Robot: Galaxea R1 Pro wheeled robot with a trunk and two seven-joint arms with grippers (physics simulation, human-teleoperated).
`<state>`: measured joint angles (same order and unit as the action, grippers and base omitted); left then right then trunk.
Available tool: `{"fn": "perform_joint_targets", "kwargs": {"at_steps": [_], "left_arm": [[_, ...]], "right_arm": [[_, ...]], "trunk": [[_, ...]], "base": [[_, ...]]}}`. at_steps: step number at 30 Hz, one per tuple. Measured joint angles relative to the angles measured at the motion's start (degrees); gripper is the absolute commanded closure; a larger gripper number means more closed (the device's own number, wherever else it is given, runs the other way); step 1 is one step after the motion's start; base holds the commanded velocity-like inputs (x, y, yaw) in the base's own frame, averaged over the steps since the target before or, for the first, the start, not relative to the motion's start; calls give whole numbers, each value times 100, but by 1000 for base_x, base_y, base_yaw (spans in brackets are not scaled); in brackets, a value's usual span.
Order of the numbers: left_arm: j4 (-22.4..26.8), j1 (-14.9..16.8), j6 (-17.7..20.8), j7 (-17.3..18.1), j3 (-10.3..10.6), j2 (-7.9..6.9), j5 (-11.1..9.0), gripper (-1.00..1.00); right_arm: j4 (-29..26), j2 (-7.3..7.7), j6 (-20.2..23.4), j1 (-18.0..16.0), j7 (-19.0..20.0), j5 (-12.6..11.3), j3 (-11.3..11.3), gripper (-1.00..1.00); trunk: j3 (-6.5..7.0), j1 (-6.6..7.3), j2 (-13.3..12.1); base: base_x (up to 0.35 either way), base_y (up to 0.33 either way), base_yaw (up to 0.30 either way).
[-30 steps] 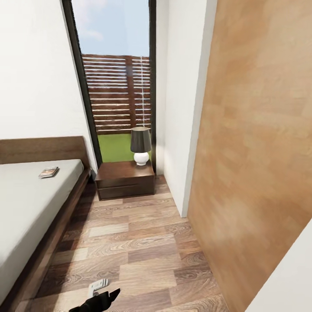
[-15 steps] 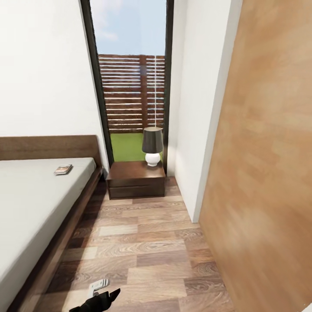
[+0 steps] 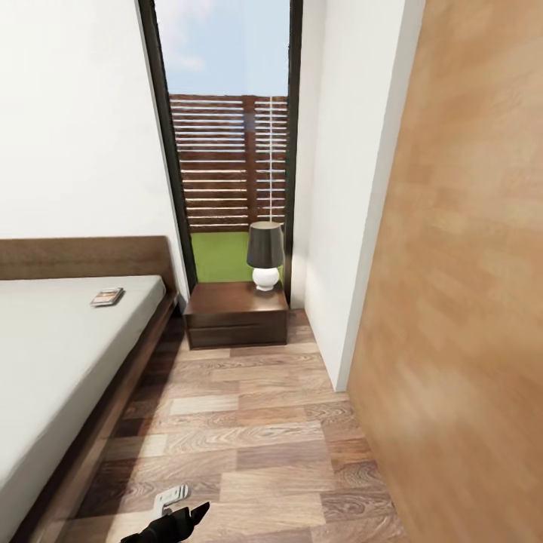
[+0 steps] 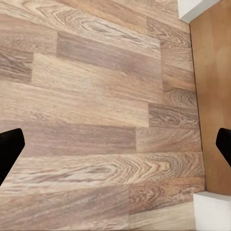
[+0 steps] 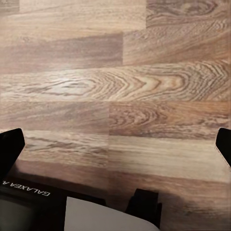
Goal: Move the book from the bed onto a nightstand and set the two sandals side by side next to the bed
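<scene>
One book (image 3: pixel 107 296) is seen in the head view, flat on the pale mattress of the bed (image 3: pixel 53 354), near the headboard and the bed's outer edge. The nightstand (image 3: pixel 237 313) is set just beside the head of the bed, below the tall dark-framed window (image 3: pixel 226 136); a lamp (image 3: pixel 265 255) with a dark shade and white base is carried on its top, toward the back right corner. The rest of that top is bare wood and the drawer front is shut. A slatted fence and grass are visible through the glass. A strip of wood-plank floor (image 3: pixel 249 430) runs between the bed frame and a white wall corner, with a large tan wooden panel (image 3: pixel 467 302) standing close on the right. A dark arm part (image 3: pixel 170 524) is seen at the bottom edge, with a small white-grey piece just above it.

Left wrist view: the left pincer (image 4: pixel 115 144) is spread wide, released, one dark fingertip at each side edge, plank floor between them, nothing gripped. A tan panel and white wall pieces are seen along one side.

Right wrist view: the right pincer (image 5: pixel 115 142) is likewise released, fingertips wide apart over plank floor. A dark part lettered "GALAXEA" and a pale surface are seen beside it.
</scene>
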<state>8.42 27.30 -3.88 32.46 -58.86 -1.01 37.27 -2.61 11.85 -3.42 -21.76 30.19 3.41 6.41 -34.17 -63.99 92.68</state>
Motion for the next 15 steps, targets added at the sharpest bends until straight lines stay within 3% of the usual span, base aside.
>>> {"fn": "perform_joint_targets", "kwargs": {"at_steps": [15], "left_arm": [[1, 0, 0, 0, -4, -4, 0, -100]], "right_arm": [[2, 0, 0, 0, 1, 2, 0, -100]], "trunk": [[0, 1, 0]], "base": [[283, -97, 0]]}}
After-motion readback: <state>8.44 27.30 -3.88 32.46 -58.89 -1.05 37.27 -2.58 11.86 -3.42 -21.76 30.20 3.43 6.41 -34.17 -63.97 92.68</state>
